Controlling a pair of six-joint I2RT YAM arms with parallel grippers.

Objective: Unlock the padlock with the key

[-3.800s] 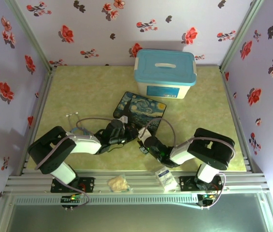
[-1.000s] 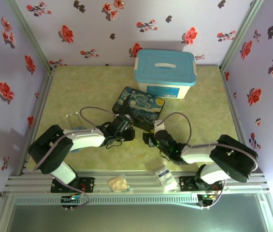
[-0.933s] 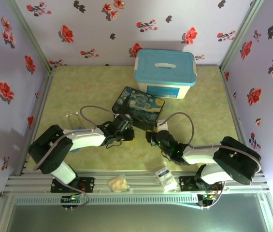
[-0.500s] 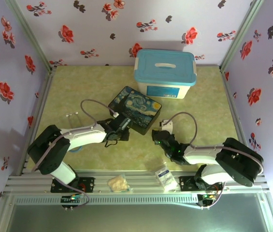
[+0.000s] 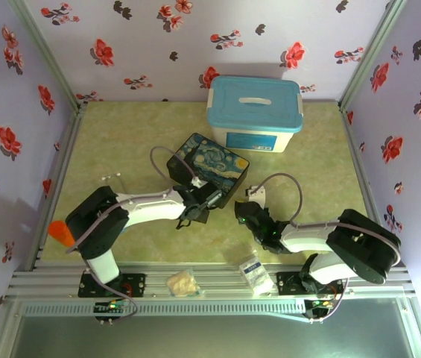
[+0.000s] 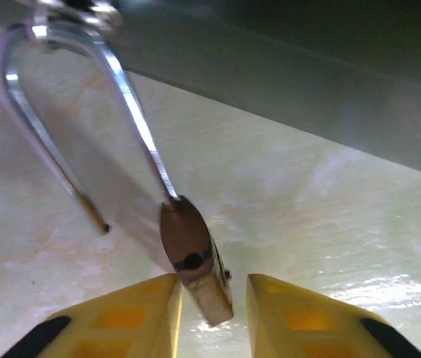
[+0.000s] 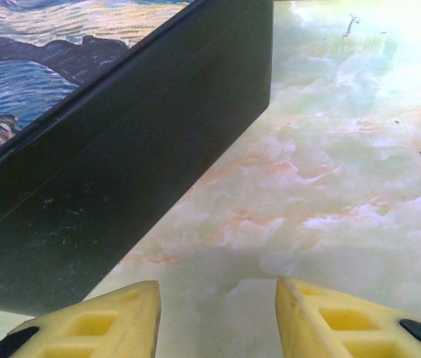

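Both stand parted: left gripper [image 6: 211,298] loosely flanking the padlock [image 6: 191,257], right gripper [image 7: 217,313] empty; shackle [image 6: 132,112] top in view.

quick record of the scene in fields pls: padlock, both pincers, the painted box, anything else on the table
padlock: brass body hangs on its silver shackle, which is hooked at the painted box's edge; one shackle leg is out of the body, so it looks unlocked
left pincer: open, fingertips either side of the padlock body
right pincer: open, nothing between its fingers, low over the table beside the box's dark side wall
painted box: mid-table, just beyond both pincers
tub: blue lid, at the far edge behind the box
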